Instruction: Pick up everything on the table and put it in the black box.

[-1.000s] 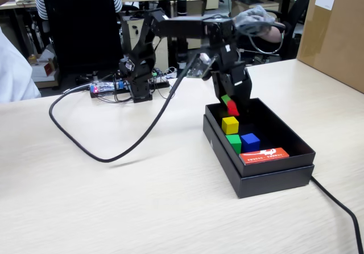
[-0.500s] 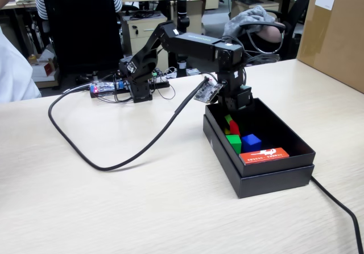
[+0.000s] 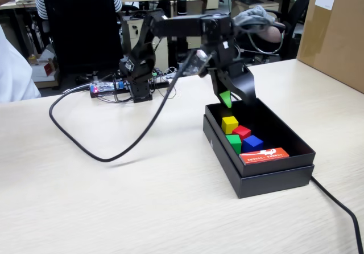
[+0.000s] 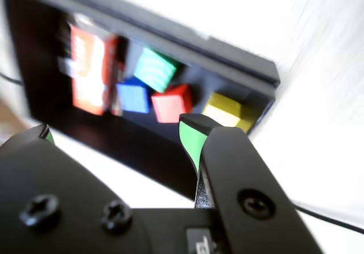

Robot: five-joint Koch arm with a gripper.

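Note:
All the cubes lie inside the black box [image 3: 274, 177]: yellow [image 3: 230, 124], red [image 3: 242, 132], green [image 3: 234, 143] and blue [image 3: 252, 143]. In the fixed view my gripper [image 3: 236, 97] hangs open above the box's far end, its green pads showing and nothing between them. The wrist view looks down between the open jaws of the gripper [image 4: 116, 133] at the box [image 4: 239, 60], where the yellow [image 4: 224, 110], red [image 4: 171, 103], blue [image 4: 133, 96] and green [image 4: 154, 69] cubes sit together.
A red-orange card [image 3: 264, 155] leans at the box's near end. A thick black cable [image 3: 114, 151] loops across the table [image 3: 114, 208] left of the box. A brown carton [image 3: 335, 32] stands at the right. The arm's base [image 3: 135, 77] is at the back.
A second ago the gripper held the red cube over the box. It dipped into the box, let go, and has risen open; the red cube now lies beside the yellow one.

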